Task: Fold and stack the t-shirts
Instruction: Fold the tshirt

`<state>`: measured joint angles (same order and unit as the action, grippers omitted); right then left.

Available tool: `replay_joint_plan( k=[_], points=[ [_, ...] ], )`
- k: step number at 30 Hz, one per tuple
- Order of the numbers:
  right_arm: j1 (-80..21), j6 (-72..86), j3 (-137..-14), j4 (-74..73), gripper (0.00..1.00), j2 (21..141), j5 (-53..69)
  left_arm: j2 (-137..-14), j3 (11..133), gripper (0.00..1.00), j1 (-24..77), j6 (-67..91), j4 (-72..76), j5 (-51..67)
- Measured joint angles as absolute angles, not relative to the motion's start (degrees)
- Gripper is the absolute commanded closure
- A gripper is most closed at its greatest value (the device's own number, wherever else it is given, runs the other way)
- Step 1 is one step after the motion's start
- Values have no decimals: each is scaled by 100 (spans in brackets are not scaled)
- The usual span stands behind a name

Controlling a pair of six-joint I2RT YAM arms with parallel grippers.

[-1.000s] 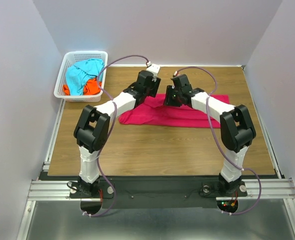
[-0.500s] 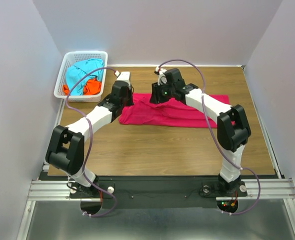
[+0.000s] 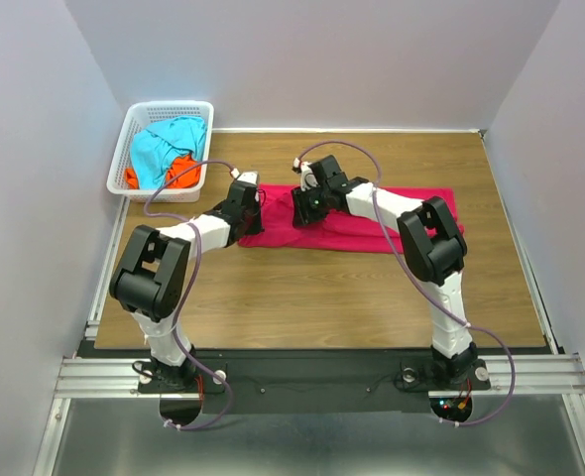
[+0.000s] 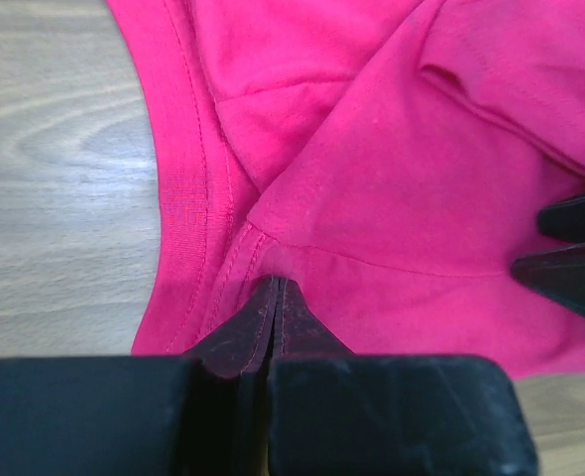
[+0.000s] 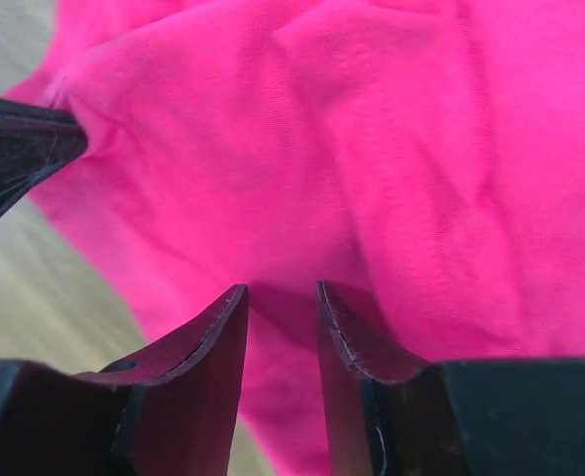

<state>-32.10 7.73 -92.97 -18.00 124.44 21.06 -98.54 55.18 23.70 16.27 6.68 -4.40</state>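
Observation:
A crimson-pink t-shirt (image 3: 392, 223) lies spread out and folded lengthwise across the middle of the wooden table. My left gripper (image 3: 253, 203) is at its left end. In the left wrist view its jaws (image 4: 276, 288) are shut, and the pink cloth (image 4: 421, 178) puckers into their tips near the hem. My right gripper (image 3: 300, 210) is low over the shirt a little to the right. Its fingers (image 5: 281, 293) stand apart with the pink cloth (image 5: 421, 149) rumpled beneath them. A turquoise-blue t-shirt (image 3: 159, 149) and an orange t-shirt (image 3: 181, 174) lie crumpled in the basket.
The white lattice basket (image 3: 122, 149) stands at the table's far left corner. Grey walls close in the table on three sides. Bare wood (image 3: 322, 297) stretches between the shirt and the arm bases. The two grippers are close together, and each shows at the edge of the other's wrist view.
My left arm shifted a little further toward the shirt's left end, came down and shut on the cloth. My right gripper slid left along the shirt, its fingers still apart.

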Motion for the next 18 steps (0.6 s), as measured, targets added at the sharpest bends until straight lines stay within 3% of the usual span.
replay_joint_plan(
  k=[12,18],
  points=[
    [-2939,639,-9507,-1800,62,12573,1024,-10184,5509,100,2314,1708,819,-294],
    [-2182,849,-9815,-1798,62,12626,611,-10206,5509,100,2314,1708,871,-268]
  ],
)
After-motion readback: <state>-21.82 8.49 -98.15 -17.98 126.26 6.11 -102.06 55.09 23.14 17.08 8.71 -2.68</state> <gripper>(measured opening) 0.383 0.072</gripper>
